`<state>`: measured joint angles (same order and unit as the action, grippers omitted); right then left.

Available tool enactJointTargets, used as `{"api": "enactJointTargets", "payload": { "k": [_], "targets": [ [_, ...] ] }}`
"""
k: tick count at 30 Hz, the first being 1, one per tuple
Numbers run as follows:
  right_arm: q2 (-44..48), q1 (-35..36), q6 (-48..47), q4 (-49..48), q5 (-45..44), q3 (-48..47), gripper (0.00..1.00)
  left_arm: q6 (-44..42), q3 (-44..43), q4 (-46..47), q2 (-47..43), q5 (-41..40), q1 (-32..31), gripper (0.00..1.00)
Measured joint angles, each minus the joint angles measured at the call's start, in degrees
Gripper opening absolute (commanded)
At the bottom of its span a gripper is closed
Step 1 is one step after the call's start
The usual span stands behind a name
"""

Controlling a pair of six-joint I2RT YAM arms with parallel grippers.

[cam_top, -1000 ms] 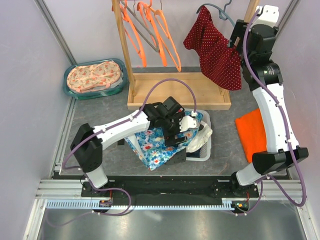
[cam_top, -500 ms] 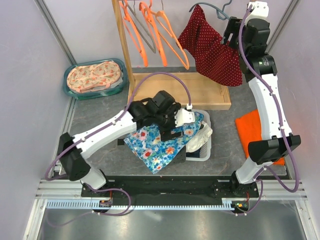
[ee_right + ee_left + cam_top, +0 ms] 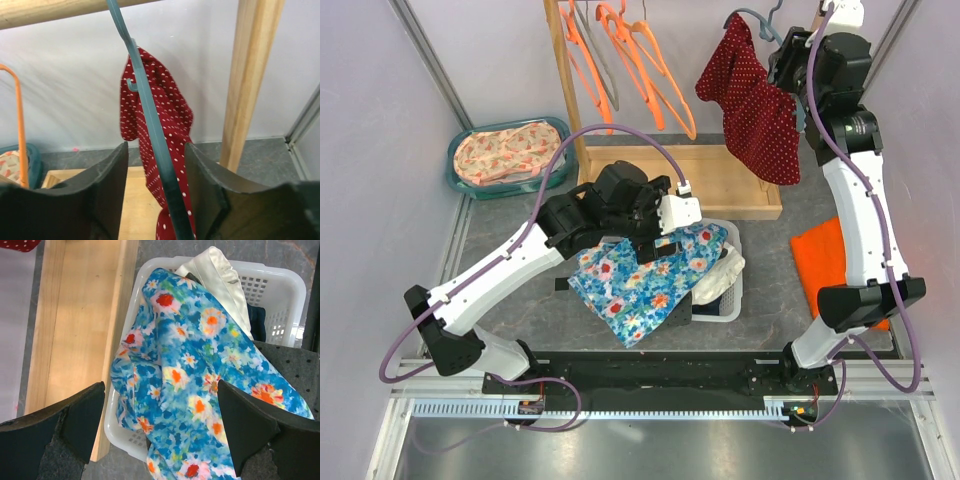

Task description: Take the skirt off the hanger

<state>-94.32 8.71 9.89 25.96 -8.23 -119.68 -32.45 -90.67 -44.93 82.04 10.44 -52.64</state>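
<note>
The red polka-dot skirt [image 3: 755, 100] hangs bunched on one arm of a teal hanger [image 3: 750, 18] hooked on the wooden rail at the back right. My right gripper [image 3: 798, 62] is up beside the hanger. In the right wrist view its open jaws [image 3: 156, 165] straddle the teal hanger arm [image 3: 150, 120] with a gap on both sides, and the skirt [image 3: 160, 125] hangs just beyond. My left gripper [image 3: 655, 225] is open wide and empty above a blue floral cloth [image 3: 195, 365].
The floral cloth [image 3: 645, 280] drapes over a white basket [image 3: 730, 300] holding other clothes. Orange hangers [image 3: 640, 60] hang on the wooden rack [image 3: 720, 180]. A teal tub [image 3: 510, 155] sits back left and an orange cloth [image 3: 825, 260] lies at the right. A rack post [image 3: 252, 80] stands close right of my fingers.
The left arm has drawn back and up from the basket, leaving the floral cloth draped there. The right gripper, hanger and skirt swung left, then back right.
</note>
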Motion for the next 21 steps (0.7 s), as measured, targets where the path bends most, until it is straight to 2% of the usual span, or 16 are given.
{"api": "enactJointTargets", "payload": {
  "k": [7,10,11,12,21],
  "targets": [
    [-2.93,0.00,1.77,1.68,2.16,-2.25,0.42,0.72,-0.07,0.57,-0.57,-2.86,0.02,1.00],
    [-3.48,0.00,2.38,2.40,2.86,-2.34,0.19,1.14,-0.59,0.94,-0.81,-3.89,0.07,1.00],
    [-3.80,0.00,2.84,2.60,3.28,-2.58,0.04,1.33,-0.94,1.11,-0.90,-4.22,0.13,1.00],
    [-4.00,0.00,2.62,2.64,3.54,-2.73,0.00,1.44,-1.20,1.33,-0.96,-4.39,0.13,1.00],
    [-4.66,0.02,3.82,2.05,5.05,-3.78,0.00,2.95,-2.16,3.52,-2.16,-6.38,0.17,1.00]
  ]
}}
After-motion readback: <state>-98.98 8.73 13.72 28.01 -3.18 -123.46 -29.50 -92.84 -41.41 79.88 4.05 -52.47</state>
